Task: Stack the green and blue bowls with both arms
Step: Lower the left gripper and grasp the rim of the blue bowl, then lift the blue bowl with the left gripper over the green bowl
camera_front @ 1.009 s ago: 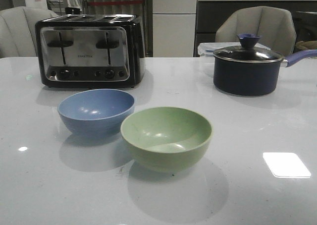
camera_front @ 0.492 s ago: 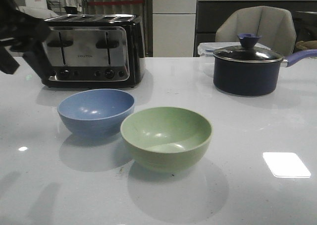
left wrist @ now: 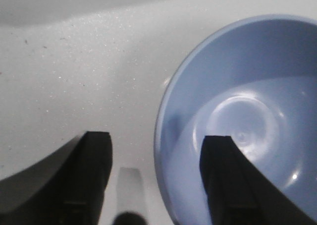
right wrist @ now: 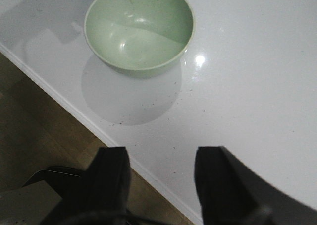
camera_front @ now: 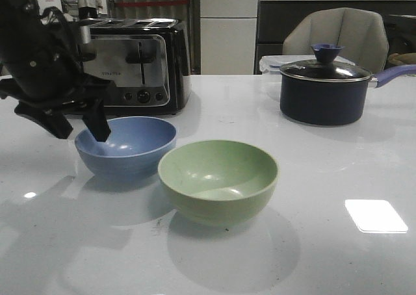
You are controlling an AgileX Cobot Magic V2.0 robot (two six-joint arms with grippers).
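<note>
while the blue bowl (camera_front: 126, 143) sat upright on the surface (camera_front: 312, 171) just left of and behind the green bowl (camera_front: 218, 180), its near-left rim lay between the spread fingers of the left tool (camera_front: 82, 127), one finger (left wrist: 225, 175) over the inside, the other outside. that arm was clearly nearer. the right tool (right wrist: 158, 178), also open and empty, hung back at the surface's edge, well apart from the green bowl. a toaster (camera_front: 136, 64) and pan (camera_front: 323, 90) stood behind.
</note>
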